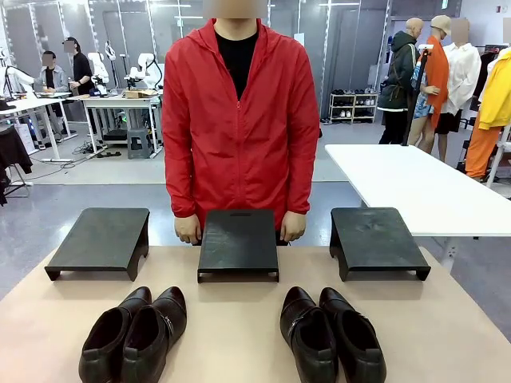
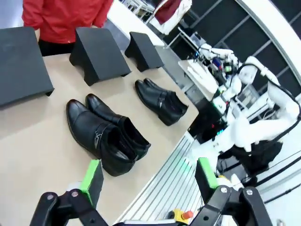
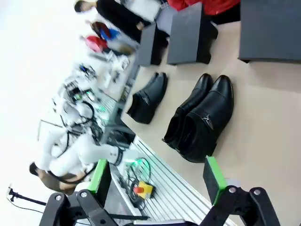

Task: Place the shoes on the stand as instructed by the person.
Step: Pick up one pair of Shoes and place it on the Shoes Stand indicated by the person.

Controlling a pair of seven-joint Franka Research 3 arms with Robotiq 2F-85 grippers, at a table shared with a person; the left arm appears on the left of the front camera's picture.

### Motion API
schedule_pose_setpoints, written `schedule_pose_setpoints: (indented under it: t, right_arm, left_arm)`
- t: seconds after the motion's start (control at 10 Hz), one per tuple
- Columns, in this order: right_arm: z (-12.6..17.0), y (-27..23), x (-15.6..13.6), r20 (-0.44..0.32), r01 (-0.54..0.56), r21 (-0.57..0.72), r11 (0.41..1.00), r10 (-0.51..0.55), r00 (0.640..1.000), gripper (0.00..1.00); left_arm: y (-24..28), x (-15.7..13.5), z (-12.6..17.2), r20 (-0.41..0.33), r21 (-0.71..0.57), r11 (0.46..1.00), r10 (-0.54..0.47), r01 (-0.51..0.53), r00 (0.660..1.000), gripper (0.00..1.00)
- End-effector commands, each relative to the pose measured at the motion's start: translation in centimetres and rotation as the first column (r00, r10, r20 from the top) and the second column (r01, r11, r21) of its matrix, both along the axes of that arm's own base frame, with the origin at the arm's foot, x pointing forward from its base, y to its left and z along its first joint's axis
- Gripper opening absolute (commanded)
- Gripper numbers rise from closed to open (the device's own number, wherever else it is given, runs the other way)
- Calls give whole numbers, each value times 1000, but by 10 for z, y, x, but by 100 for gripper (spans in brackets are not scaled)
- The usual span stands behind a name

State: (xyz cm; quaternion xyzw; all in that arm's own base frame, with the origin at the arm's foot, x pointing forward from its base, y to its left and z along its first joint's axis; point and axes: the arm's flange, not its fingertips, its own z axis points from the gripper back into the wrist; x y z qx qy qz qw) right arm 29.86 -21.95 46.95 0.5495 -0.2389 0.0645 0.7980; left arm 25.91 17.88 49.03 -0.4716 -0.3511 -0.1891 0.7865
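Two pairs of glossy black shoes lie on the tan table, toes toward the person: the left pair [image 1: 132, 335] and the right pair [image 1: 331, 335]. Beyond them stand three black stands: left stand [image 1: 100, 239], middle stand [image 1: 238, 242], right stand [image 1: 375, 239]. The person [image 1: 239, 120] in a red jacket stands behind the middle stand, one hand [image 1: 188, 230] at each far corner. My left gripper [image 2: 148, 178] hangs open above the table's near edge, close to the left pair [image 2: 106, 134]. My right gripper [image 3: 157, 179] is open too, near the right pair [image 3: 202, 117].
A white table [image 1: 423, 187] stands at the back right. In the left wrist view the right arm [image 2: 254, 117] rises beside the table edge. The right wrist view shows the left arm [image 3: 75, 150] and a red stop button [image 3: 139, 190] below the edge.
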Motion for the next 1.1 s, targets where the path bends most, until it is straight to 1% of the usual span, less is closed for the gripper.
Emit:
schedule_pose_setpoints:
  t: [0.0,0.1,0.2,0.4,0.7,0.8,1.0]
  right_arm:
    - [-36,-25,1,28,9,103,995,-12,1000,100]
    - [-48,-33,-7,43,16,124,992,-22,999,100]
    - [-56,-40,-15,76,21,134,991,-32,997,100]
    - [-65,-49,-20,97,32,164,986,-49,994,100]
    - [-66,-44,-16,107,31,163,986,-49,993,100]
    - [-71,-43,-22,72,36,167,985,-49,996,100]
    - [-71,-43,-22,72,36,167,985,-49,996,100]
  left_arm:
    - [5,-2,1,-17,-54,999,3,-4,1000,100]
    - [7,-7,2,-66,-86,996,17,-23,998,100]
    - [13,-11,3,-120,-115,992,44,-58,992,100]
    - [13,-19,2,-160,-117,989,69,-88,985,100]
    - [12,-21,0,-187,-107,991,65,-86,980,100]
    - [14,-21,-8,-171,-105,990,75,-94,982,100]
    - [14,-21,-8,-171,-105,990,75,-94,982,100]
